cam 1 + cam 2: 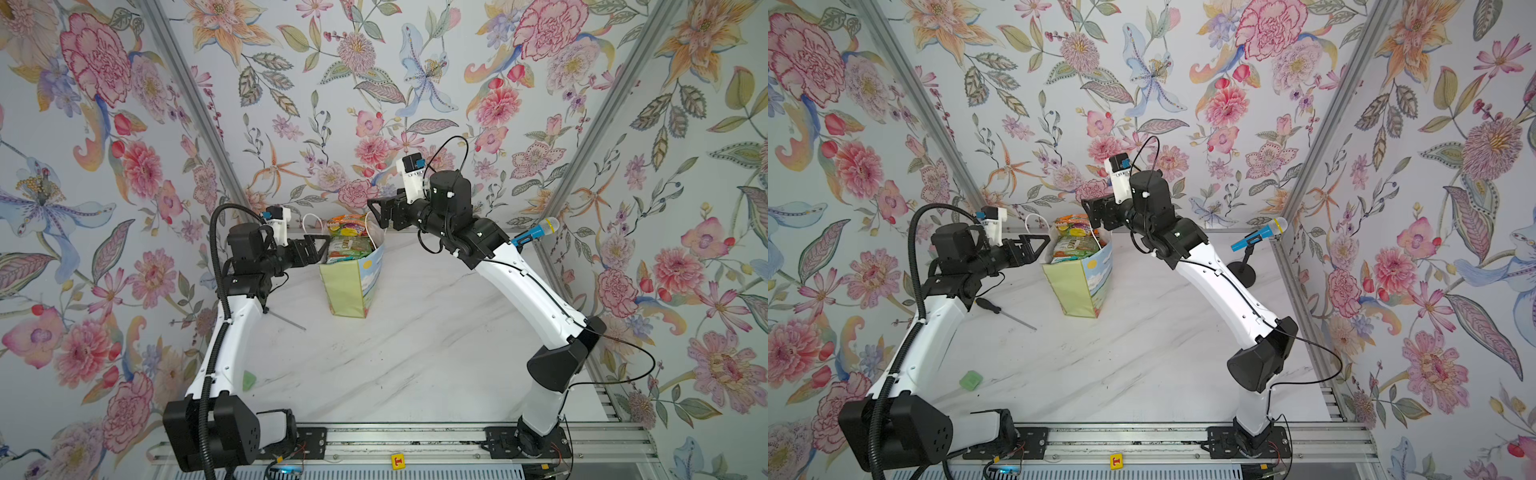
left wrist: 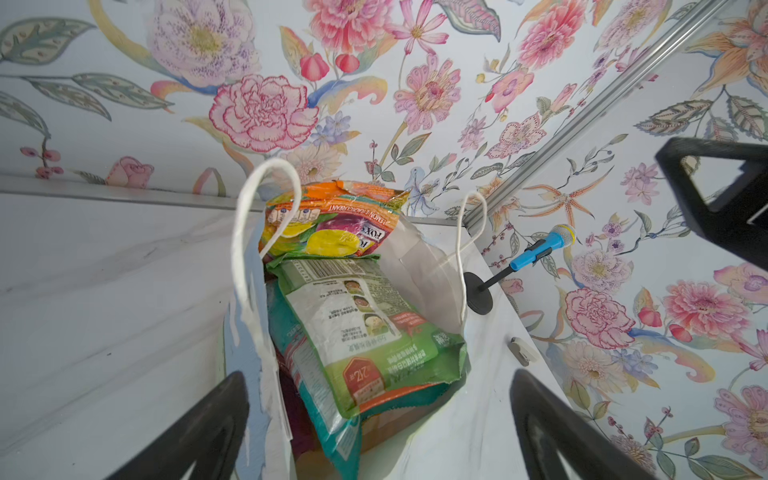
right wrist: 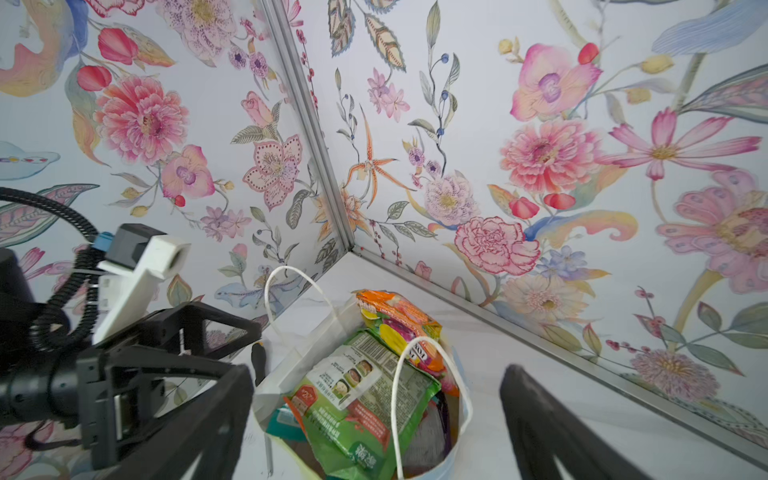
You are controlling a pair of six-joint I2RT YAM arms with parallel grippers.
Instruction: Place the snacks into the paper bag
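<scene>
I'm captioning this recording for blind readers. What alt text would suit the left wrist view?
A paper bag with white rope handles, stuffed with an orange packet, a green pouch and a teal packet beneath. The left gripper's open, empty fingers point at it. A blue toy microphone stands on the table beyond.

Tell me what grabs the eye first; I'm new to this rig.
First, the upright paper bag at the back of the table, with an orange FOX'S packet and a green pouch poking out the top. The left gripper and right gripper flank its mouth, both open and empty. A blue toy microphone stands far right.
</scene>
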